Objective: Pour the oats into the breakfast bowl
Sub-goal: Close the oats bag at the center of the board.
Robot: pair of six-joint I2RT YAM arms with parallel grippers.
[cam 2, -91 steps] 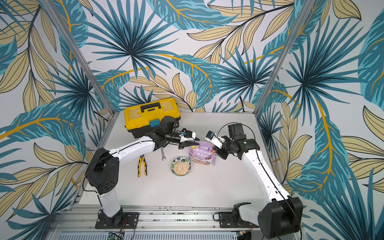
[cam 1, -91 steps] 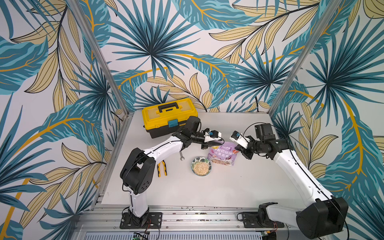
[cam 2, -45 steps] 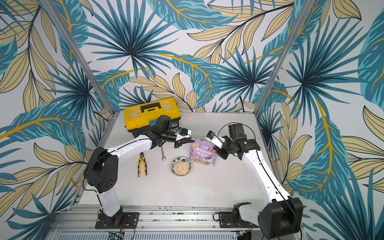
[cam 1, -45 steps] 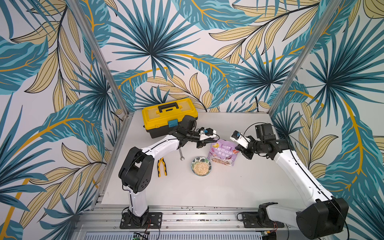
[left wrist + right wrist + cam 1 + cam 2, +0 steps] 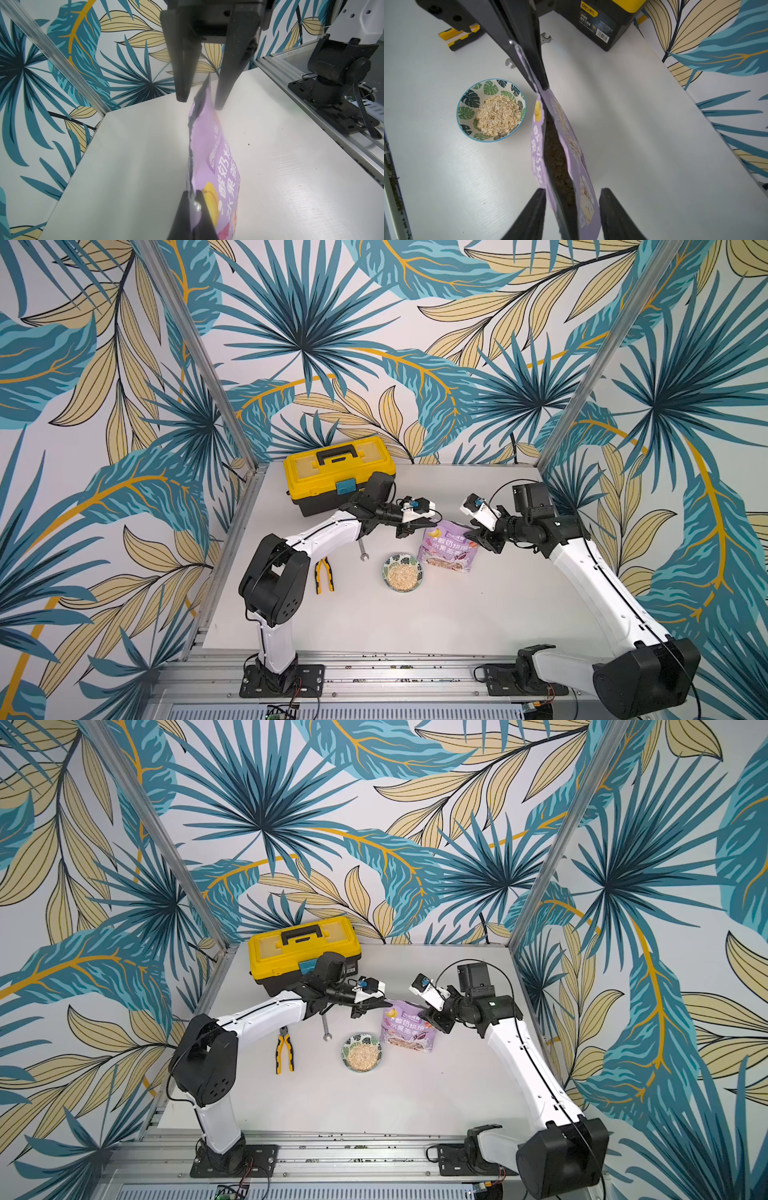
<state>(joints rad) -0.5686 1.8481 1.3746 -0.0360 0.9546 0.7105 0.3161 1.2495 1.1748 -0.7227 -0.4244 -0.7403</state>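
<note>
Table [image 5: 415, 626]: breakfast bowl [image 5: 470, 104] nearest, about centre, holding a heap of oats [image 5: 498, 115]; pliers [image 5: 323, 574] well to its left; wrench [image 5: 363, 549] a little farther back. Just beyond and right of the bowl the pouch [image 5: 449, 547] stands upright, mouth open, contents dim inside; left gripper [image 5: 192, 194] clamped on its top left corner; right gripper [image 5: 573, 190] with jaws apart, straddling the top right corner. Yellow toolbox [image 5: 338, 472] closed, far left.

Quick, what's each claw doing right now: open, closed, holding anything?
Left gripper: closed, pinching a top corner of the purple pouch.
Right gripper: open, jaws either side of the pouch's other top corner, not gripping.
</note>
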